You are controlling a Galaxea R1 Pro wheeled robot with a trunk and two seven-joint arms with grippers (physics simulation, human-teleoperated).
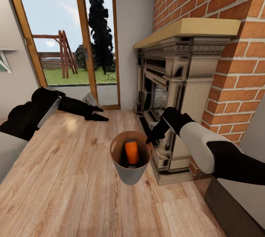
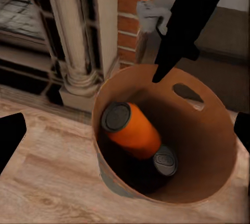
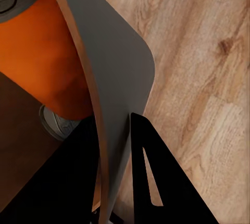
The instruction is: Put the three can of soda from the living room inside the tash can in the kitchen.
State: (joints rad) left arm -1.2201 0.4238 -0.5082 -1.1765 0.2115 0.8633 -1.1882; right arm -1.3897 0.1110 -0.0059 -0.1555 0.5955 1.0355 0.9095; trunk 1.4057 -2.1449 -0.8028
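So I'm carrying the trash can (image 1: pixel 130 158) by its rim with the right gripper (image 1: pixel 150 138), fingers pinched on the wall, one inside and one outside, clamped tight on that thin edge in the right wrist view. Inside the bucket I can count an orange soda can (image 2: pixel 133 130) leaning against the wall and a second can (image 2: pixel 165 161) beneath it, only its grey top visible. A third one I can't make out; it may be hidden under the orange one.

The bucket hangs just beside the fireplace (image 1: pixel 173 93), above the wood floor (image 1: pixel 66 178). The left gripper (image 1: pixel 98 114) is further out from the bucket, toward the glass door (image 1: pixel 66 38), empty and looking open, though I can't tell for sure.

My take: keep the bucket level so nothing tips out, swing it clear of the fireplace base before turning, and go slow since a rim pinch could slip.
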